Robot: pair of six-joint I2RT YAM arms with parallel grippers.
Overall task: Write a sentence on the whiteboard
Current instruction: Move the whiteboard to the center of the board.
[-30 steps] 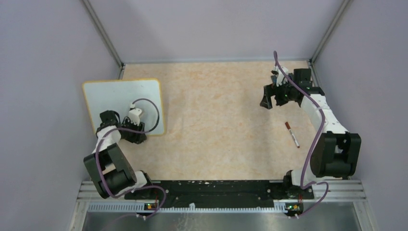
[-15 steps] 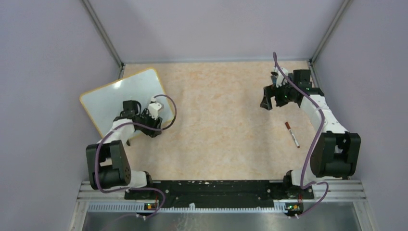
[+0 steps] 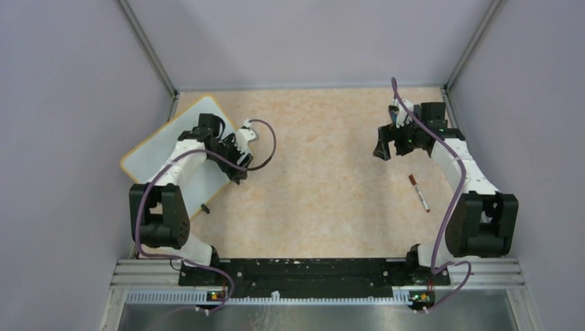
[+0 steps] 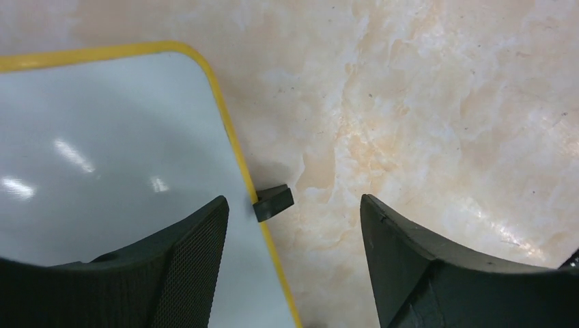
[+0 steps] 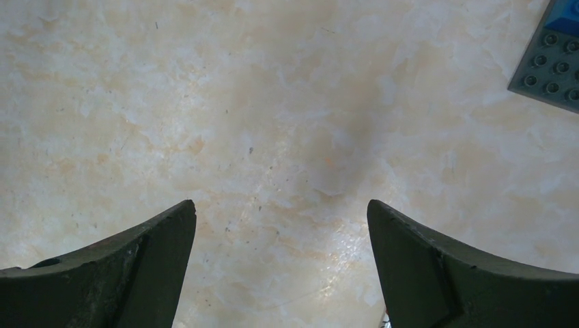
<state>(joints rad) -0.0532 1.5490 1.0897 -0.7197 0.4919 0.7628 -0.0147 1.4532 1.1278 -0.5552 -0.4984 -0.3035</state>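
Marbled beige table [image 3: 317,172], lilac walls on three sides, with open room through the middle. The whiteboard [image 3: 155,162] lies at 9 o'clock by the left wall, swung counterclockwise since a second ago. The left pincer [image 4: 295,205] gapes over its yellow rim, straddling a black clip foot [image 4: 274,202]. The right pincer [image 5: 281,205] hangs spread wide at 2 o'clock, above a marker [image 3: 418,192].

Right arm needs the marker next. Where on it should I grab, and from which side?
Take the marker at mid-barrel, probably straight down with the right gripper, jaws across its length. It lies flat on the table, slanted, red end farther from the bases, with nothing beside it.
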